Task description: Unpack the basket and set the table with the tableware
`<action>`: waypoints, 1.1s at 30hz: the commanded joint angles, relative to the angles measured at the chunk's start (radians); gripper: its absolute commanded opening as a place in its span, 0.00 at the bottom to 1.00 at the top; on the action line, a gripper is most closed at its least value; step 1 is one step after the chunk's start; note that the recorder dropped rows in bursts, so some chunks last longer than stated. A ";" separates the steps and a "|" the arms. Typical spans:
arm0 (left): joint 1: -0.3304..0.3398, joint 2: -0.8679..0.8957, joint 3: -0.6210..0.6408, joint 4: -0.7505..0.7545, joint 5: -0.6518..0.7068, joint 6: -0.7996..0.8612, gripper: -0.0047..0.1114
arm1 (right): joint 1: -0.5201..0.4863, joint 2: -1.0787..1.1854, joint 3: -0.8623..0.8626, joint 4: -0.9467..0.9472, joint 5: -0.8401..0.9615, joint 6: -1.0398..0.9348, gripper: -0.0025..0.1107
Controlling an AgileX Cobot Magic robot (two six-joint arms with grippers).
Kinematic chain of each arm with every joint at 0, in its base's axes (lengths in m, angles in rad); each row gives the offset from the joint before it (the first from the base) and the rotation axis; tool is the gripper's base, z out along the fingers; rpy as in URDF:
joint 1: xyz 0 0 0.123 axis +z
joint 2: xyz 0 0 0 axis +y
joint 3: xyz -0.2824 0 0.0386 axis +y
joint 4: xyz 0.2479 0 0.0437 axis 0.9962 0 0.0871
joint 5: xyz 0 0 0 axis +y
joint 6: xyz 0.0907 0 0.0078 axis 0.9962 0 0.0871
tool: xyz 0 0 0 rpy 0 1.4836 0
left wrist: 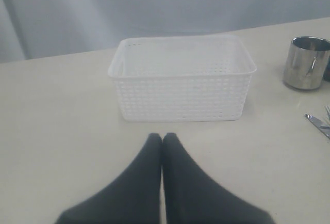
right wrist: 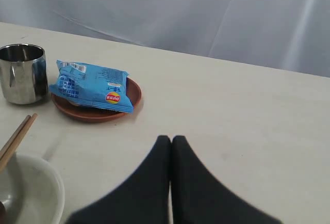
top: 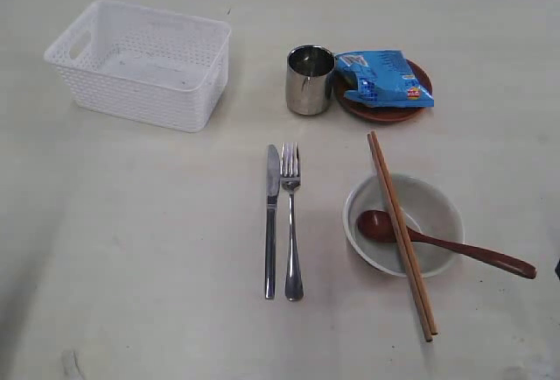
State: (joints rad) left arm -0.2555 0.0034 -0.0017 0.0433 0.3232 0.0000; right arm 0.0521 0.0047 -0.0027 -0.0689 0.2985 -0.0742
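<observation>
Plainly, the basket (top: 140, 63) looks empty: only its lattice floor shows through the open top. It stands at the far left of the tabletop (top: 131, 240), and the left end effector (left wrist: 162, 137) points straight at it with its fingers pressed together, holding nothing. One long side of the basket faces that end effector, so its long axis runs across the line of approach. The left arm is clearly the nearer one, with bare tabletop between them.

The right end effector (right wrist: 170, 140) is likewise closed and empty. Ahead of it sits the plate (top: 385, 116), with the blue snack packet (top: 382, 78) lying on it and the cup (top: 310, 80) just beside the plate's rim.

Toward the near edge, the knife (top: 271, 222) and fork (top: 292, 222) lie parallel and close together, handles pointing to the near edge. The chopsticks (top: 400, 233) slant across the bowl (top: 444, 209), and the spoon (top: 472, 253) rests with its head inside and its handle out over the rim to the right.

Unpacking seems finished. Any further move would probably concern the basket, which has open room on its near and left sides, the cup being well apart on its right.
</observation>
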 commanded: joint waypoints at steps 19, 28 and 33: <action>-0.006 -0.003 0.002 0.001 0.001 0.000 0.04 | -0.006 -0.005 0.003 0.001 -0.002 0.030 0.02; -0.006 -0.003 0.002 0.001 0.001 0.000 0.04 | -0.006 -0.005 0.003 0.001 -0.002 0.030 0.02; -0.006 -0.003 0.002 0.001 0.001 0.000 0.04 | -0.006 -0.005 0.003 0.001 -0.002 0.028 0.02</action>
State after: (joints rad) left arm -0.2555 0.0034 -0.0017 0.0433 0.3232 0.0000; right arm 0.0521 0.0047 -0.0027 -0.0689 0.2985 -0.0488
